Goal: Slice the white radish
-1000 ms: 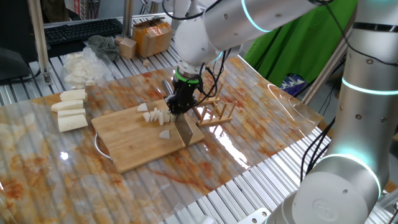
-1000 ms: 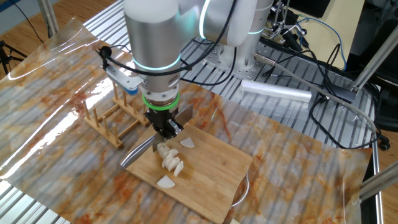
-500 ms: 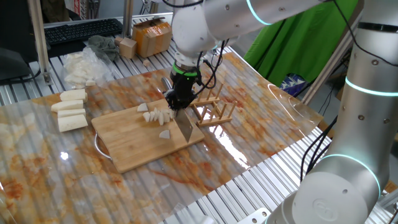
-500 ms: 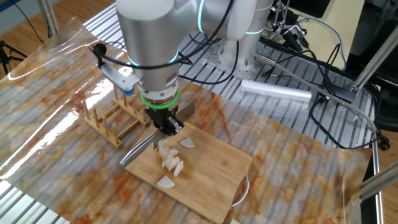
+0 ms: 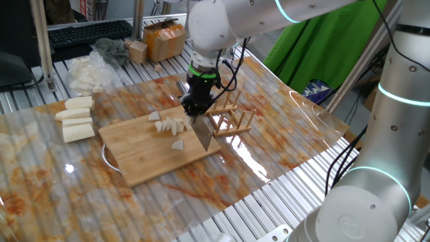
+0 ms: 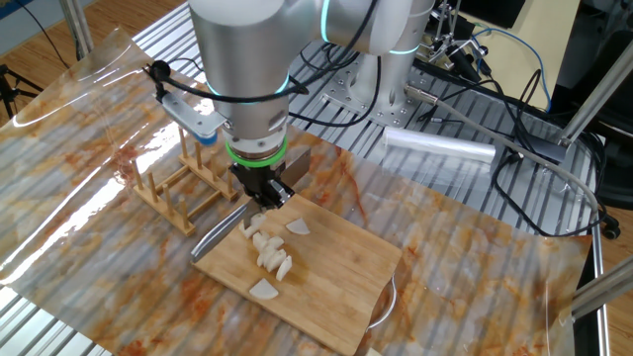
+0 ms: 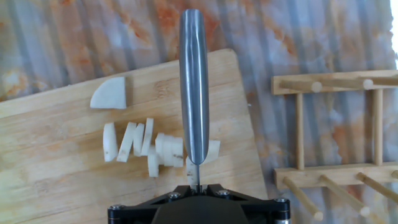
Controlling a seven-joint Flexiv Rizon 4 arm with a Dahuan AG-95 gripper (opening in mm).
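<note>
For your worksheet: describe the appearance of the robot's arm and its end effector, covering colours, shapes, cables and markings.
The arm is built from rounded silver-grey segments with glowing cyan rings at the joints. A green band circles the wrist above the small black end effector. Black cables loop beside the wrist, and a grey bracket with a blue part juts from it.

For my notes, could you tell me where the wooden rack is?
In one fixed view the wooden rack stands right of the cutting board, just beyond the knife.
</note>
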